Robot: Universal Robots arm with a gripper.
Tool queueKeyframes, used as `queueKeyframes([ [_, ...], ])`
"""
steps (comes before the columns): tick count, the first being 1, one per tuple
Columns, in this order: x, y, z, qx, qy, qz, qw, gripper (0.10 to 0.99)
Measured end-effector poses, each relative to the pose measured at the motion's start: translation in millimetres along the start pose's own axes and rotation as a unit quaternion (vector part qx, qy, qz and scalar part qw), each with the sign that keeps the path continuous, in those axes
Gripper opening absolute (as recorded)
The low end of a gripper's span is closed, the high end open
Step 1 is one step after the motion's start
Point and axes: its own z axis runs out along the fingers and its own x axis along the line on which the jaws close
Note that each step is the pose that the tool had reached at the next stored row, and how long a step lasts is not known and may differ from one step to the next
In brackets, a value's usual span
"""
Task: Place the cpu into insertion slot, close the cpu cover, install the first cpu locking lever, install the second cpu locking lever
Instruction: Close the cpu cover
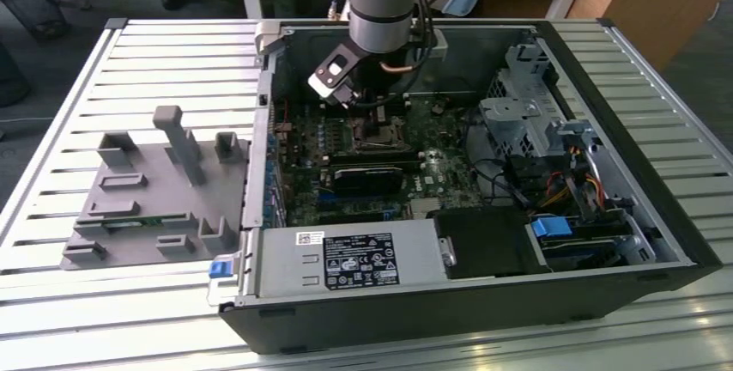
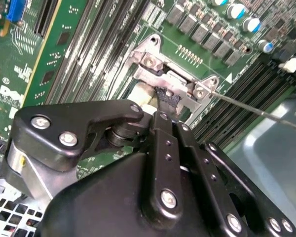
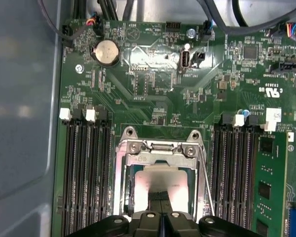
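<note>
So the tool [image 3: 159,197] is sitting clenched, tips resting on the cpu [image 3: 155,177], which is lying framed in the window of the cpu cover [image 3: 160,146], with a thin locking lever [image 3: 205,177] running just beside it.

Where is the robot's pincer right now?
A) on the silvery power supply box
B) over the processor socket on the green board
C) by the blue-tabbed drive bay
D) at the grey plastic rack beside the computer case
B: in the first wrist view the pincer is directly over the cpu, which lies inside the silvery cpu cover on the green motherboard.
</note>
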Motion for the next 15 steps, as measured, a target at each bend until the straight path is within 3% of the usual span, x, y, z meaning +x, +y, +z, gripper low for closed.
queueKeyframes([
  [7,0.2,0.3,-6.3,-0.0077,0.0001,0.000,1.0000,0.106],
  [12,0.3,-3.9,-7.0,-0.0182,-0.0003,-0.001,0.9998,0.106],
  [15,0.3,-3.8,-9.9,-0.0195,-0.0003,-0.001,0.9998,0.106],
])
